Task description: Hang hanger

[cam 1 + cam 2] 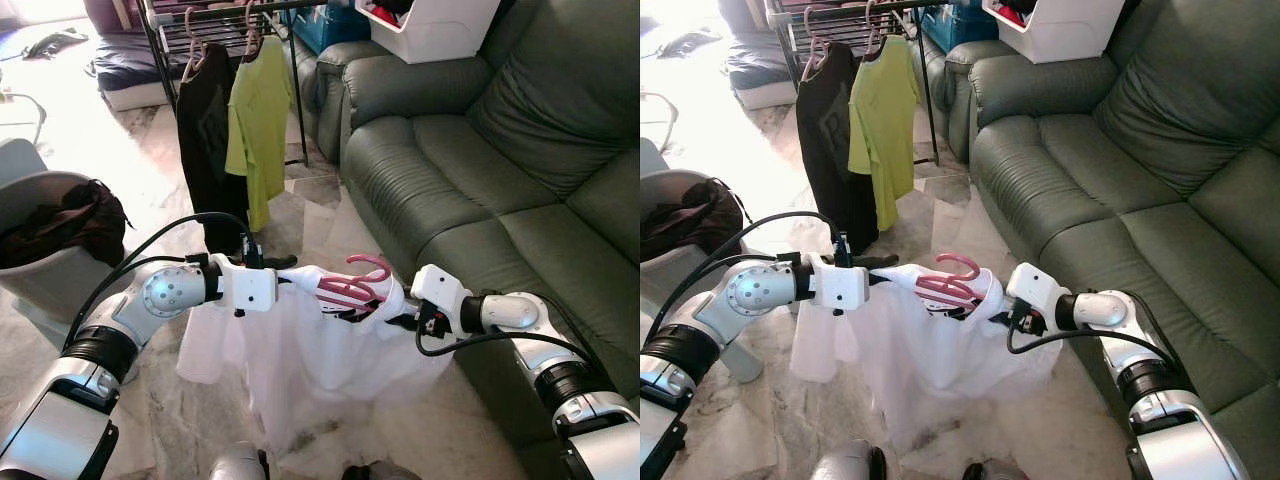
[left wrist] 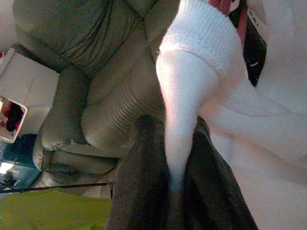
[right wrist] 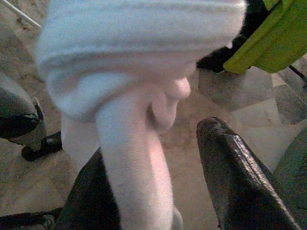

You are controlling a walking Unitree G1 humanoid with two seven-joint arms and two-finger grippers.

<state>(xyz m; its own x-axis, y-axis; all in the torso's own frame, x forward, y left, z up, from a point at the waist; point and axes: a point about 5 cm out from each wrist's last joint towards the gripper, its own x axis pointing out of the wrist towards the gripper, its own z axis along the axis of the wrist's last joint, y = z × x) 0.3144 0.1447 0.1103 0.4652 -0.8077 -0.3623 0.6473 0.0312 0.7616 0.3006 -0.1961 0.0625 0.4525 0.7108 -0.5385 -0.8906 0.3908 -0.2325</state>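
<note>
A white shirt [image 1: 300, 350] hangs on a pink hanger [image 1: 352, 288], whose hook [image 1: 372, 263] sticks up between my two arms, above the floor in front of the sofa. My left gripper [image 2: 175, 177] is shut on a fold of the shirt's shoulder. My right gripper [image 3: 153, 143] stands open around the other cloth-covered hanger arm, which rests against one finger [image 3: 91, 201] with a gap to the other finger [image 3: 240, 177]. The clothes rack [image 1: 215, 12] stands farther ahead on the left, with a black shirt [image 1: 205, 130] and a green shirt [image 1: 258, 120] hanging on it.
A green leather sofa [image 1: 480, 170] runs along the right, with a white box [image 1: 430, 25] on its far arm. A grey basket [image 1: 40, 275] holding dark clothes [image 1: 60, 225] stands at the left. Marble floor lies between me and the rack.
</note>
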